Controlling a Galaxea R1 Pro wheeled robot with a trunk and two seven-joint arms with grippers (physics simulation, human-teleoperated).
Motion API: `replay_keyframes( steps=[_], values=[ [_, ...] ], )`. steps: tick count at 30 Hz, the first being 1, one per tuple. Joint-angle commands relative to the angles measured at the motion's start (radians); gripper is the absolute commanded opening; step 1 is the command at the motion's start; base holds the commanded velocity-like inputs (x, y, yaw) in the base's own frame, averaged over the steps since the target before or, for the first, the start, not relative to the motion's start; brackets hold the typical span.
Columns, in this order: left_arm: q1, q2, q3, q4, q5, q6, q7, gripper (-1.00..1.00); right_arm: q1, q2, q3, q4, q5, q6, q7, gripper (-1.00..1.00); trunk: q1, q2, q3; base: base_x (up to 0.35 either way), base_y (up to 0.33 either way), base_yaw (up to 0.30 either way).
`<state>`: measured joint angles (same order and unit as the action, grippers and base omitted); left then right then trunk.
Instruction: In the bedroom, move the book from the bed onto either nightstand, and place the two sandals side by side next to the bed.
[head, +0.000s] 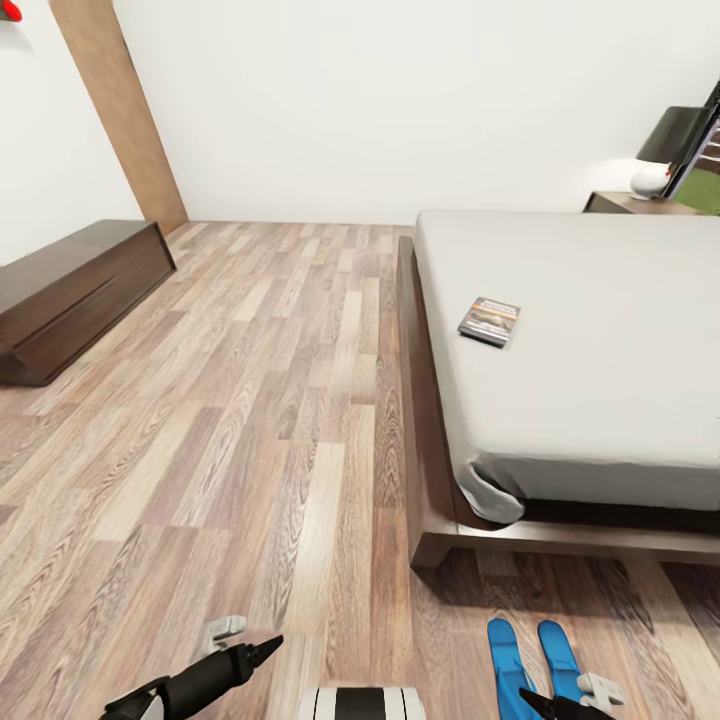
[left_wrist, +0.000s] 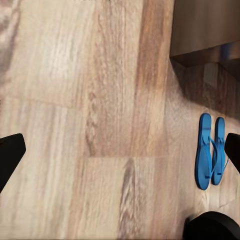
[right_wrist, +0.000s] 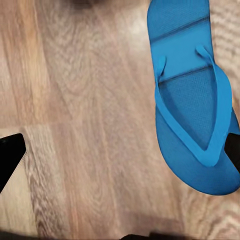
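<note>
Lying on the bed, the book sits far from the two sandals, paired near its foot; both grippers gape wide, holding nothing.

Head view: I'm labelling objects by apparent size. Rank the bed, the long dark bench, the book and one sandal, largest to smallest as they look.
1. bed
2. long dark bench
3 and 4. one sandal and the book look similar; the sandal is nearer the camera and cut off by the frame edge, so I won't rank them.
</note>
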<state>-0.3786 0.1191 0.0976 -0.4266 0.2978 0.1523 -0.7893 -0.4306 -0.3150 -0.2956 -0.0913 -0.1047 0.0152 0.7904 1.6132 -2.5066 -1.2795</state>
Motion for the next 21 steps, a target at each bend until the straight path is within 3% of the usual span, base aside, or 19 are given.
replay_keyframes(
  steps=[1, 21],
  values=[
    [0.0, -0.001, 0.002, 0.0, 0.005, 0.01, -0.003, 1.0, 0.0, 0.0, 0.004, 0.001, -0.01, 0.002, 0.003, 1.0, -0.001, 0.0, 0.003, 0.0, 0.0, 0.0],
    [0.0, -0.002, 0.003, 0.0, -0.002, 0.01, 0.002, 1.0, 0.0, 0.006, 0.004, 0.002, -0.012, 0.0, 0.003, 1.0, -0.01, 0.005, 0.081, 0.0, 0.0, 0.0]
  ],
)
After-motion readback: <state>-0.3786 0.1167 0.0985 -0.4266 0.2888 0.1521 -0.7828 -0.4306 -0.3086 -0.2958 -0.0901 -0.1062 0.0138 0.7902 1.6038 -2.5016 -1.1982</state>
